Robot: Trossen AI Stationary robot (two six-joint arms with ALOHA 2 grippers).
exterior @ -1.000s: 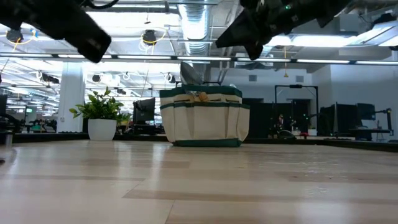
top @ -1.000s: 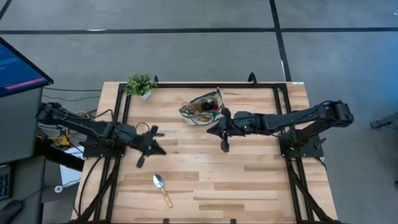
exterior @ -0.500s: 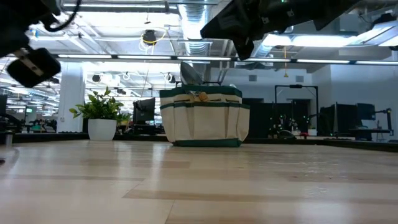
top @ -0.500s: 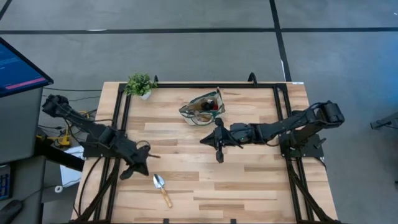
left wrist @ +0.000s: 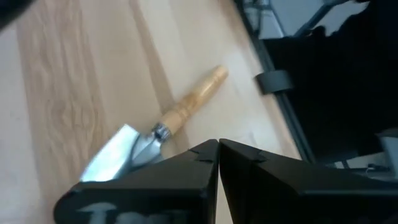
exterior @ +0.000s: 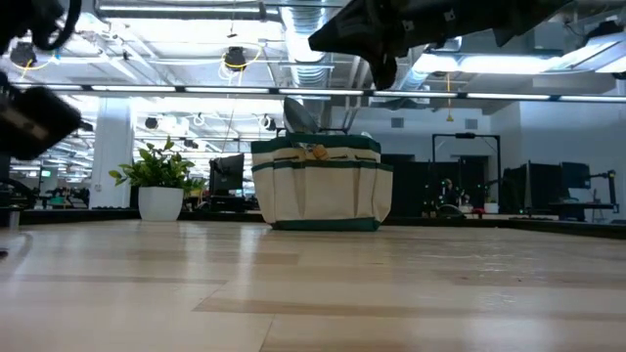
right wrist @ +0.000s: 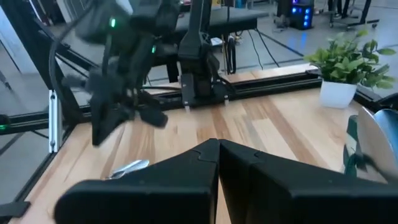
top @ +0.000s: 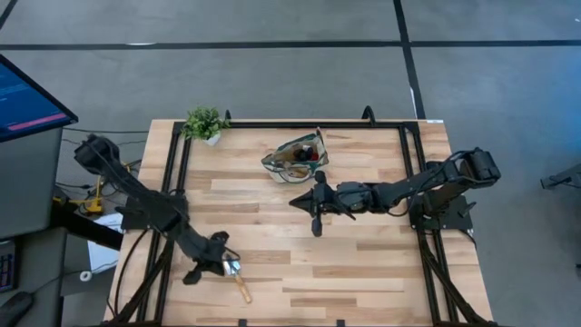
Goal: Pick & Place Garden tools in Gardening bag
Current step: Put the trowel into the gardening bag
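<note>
A silver-bladed trowel with a light wooden handle (top: 238, 275) lies flat on the table near its front left; it also shows in the left wrist view (left wrist: 163, 129). My left gripper (top: 218, 261) is shut and hovers above the trowel's blade end, clear of the table. The beige gardening bag with green trim (top: 298, 156) stands at the far middle (exterior: 321, 184), with tools in it and a blade sticking up (exterior: 296, 112). My right gripper (top: 311, 203) is shut and empty, in the air just in front of the bag.
A small green potted plant (top: 205, 123) stands at the far left corner, left of the bag (exterior: 161, 181). Black frame rails run along the table's left (top: 172, 182) and right sides. Bare wood lies across the middle and front right.
My left gripper has gone toward the table's near edge and down, from the middle left to just over the trowel's blade. My right gripper has drifted toward the table's left and a little nearer, away from the bag. The trowel and the bag have stayed put.
</note>
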